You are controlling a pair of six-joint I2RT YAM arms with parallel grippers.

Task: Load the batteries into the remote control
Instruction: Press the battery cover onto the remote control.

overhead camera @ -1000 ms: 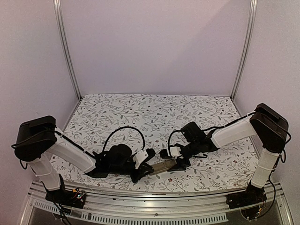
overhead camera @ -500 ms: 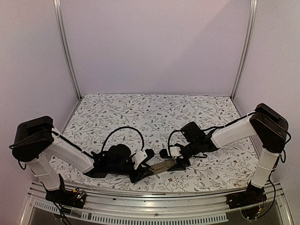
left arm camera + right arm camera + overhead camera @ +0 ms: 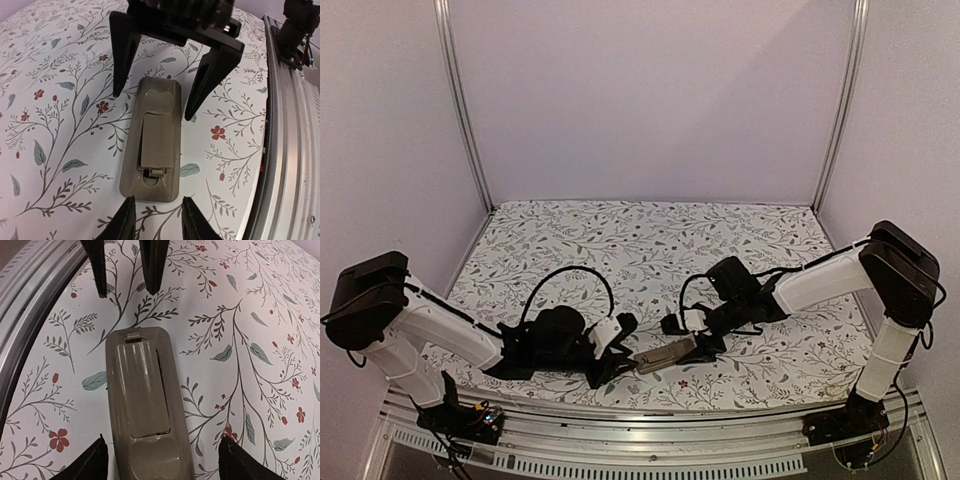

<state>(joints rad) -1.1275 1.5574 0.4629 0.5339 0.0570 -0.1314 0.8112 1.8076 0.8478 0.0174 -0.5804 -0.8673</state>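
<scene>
**A:** Where do we find things?

**B:** The remote control (image 3: pixel 150 145) lies back-up on the surface (image 3: pixel 60 100), close to the front rail (image 3: pixel 290 125), between our two grippers. Its cover (image 3: pixel 142 390) looks askew in the recess. We see no batteries in any view.

**A:** And the grippers?

**B:** The right gripper (image 3: pixel 152 105) is spread wide and straddles one end of the remote control, with a gap showing on each side, so it holds nothing. The left gripper (image 3: pixel 158 210) is parted only narrowly and is empty. Its tips sit just short of the other end, where the latch tab (image 3: pixel 152 172) is.

**A:** So which step are we in?

**B:** We judge it to be work at the cover. Whether the cells lie under it, we cannot tell. To do it well, we close the right gripper squarely on the long sides, low down and clear of the cover, so the body can neither slide nor swing. Then we bring the left gripper to the tab in line with the remote's length, gently. A skewed push could skate the remote toward the rail.
</scene>
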